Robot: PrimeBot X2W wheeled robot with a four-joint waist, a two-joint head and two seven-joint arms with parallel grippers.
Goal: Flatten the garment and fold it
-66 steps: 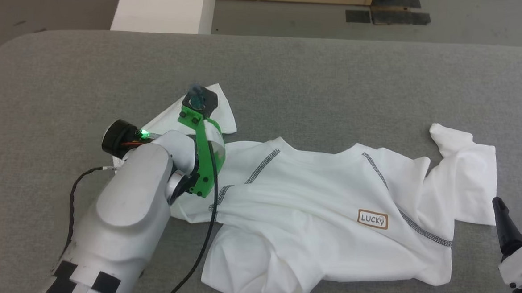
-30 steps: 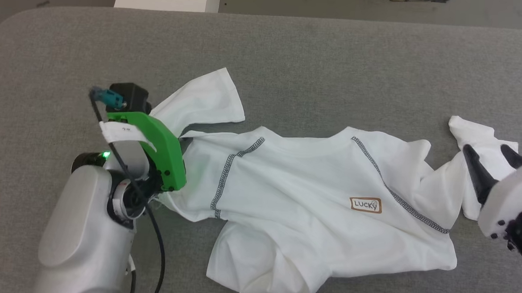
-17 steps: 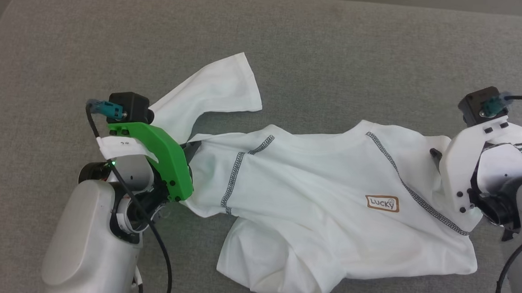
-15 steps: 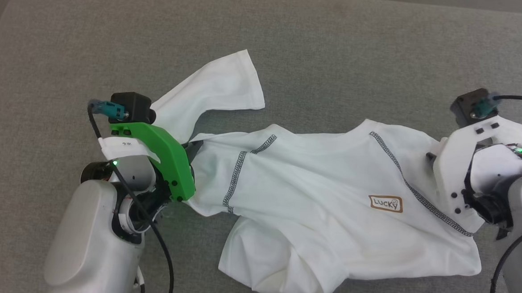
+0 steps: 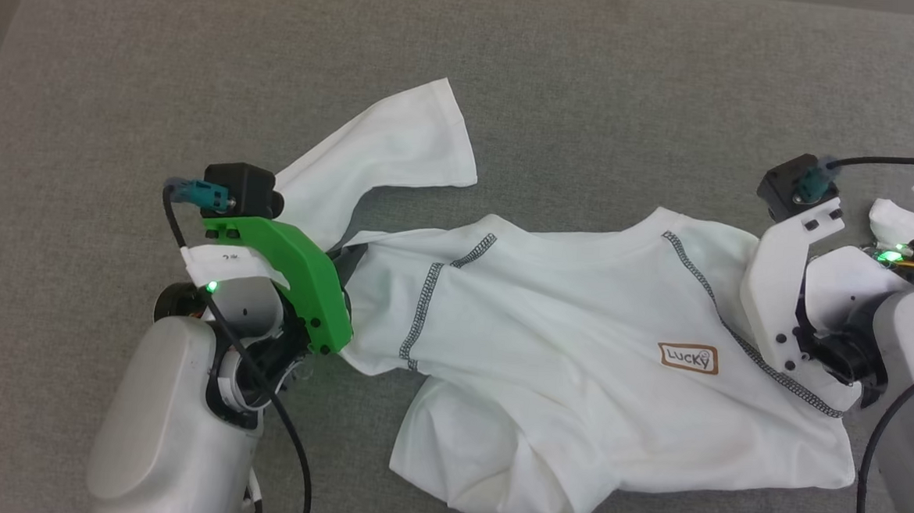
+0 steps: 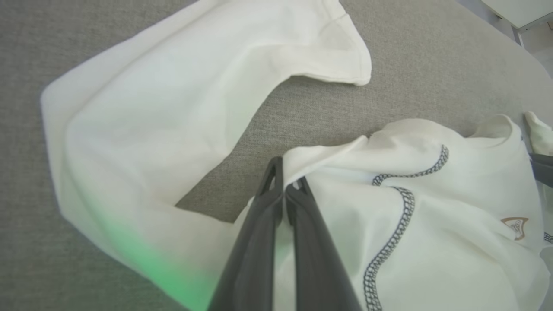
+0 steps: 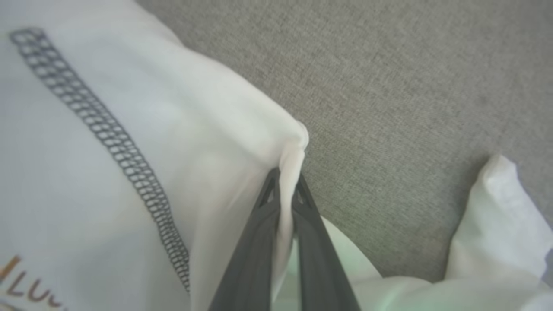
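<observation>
Head view shows us the T-shirt (image 5: 578,325) spread across mid-frame; our left gripper (image 6: 284,183) clamps its left-frame edge, our right gripper (image 7: 285,185) pinches its right-frame fold.

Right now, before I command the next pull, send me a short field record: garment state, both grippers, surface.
item: garment, a white T-shirt, front up
state: stretched between both grippers, not yet flat or folded; lower part bunched and doubled over
sleeve: one sleeve lies spread out beyond the left gripper
patch: LUCKY patch face up, nearer the right gripper
left: left gripper shut on an edge of the garment
right: right gripper shut on a pinched fold of the garment
surface: grey fabric surface under the shirt
</observation>
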